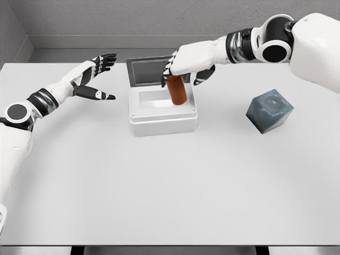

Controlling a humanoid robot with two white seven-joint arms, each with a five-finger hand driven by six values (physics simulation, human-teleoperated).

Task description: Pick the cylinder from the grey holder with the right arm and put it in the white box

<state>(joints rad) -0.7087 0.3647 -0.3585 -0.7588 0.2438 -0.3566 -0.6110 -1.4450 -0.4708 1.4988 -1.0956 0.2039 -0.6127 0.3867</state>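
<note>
An orange-brown cylinder (pixel 177 90) hangs upright over the cavity of the white box (pixel 162 123), its lower end dipping below the box's rim. My right hand (pixel 183 65) grips its top from above, fingers curled around it. The grey holder (pixel 269 110) sits to the right on the table, tilted, with its socket showing nothing inside. My left hand (pixel 95 77) hovers to the left of the box with fingers spread and nothing in it.
The box's lid (pixel 150 70) stands raised at its back edge. The white table (pixel 170 191) stretches wide toward the front. A grey wall runs behind the table's far edge.
</note>
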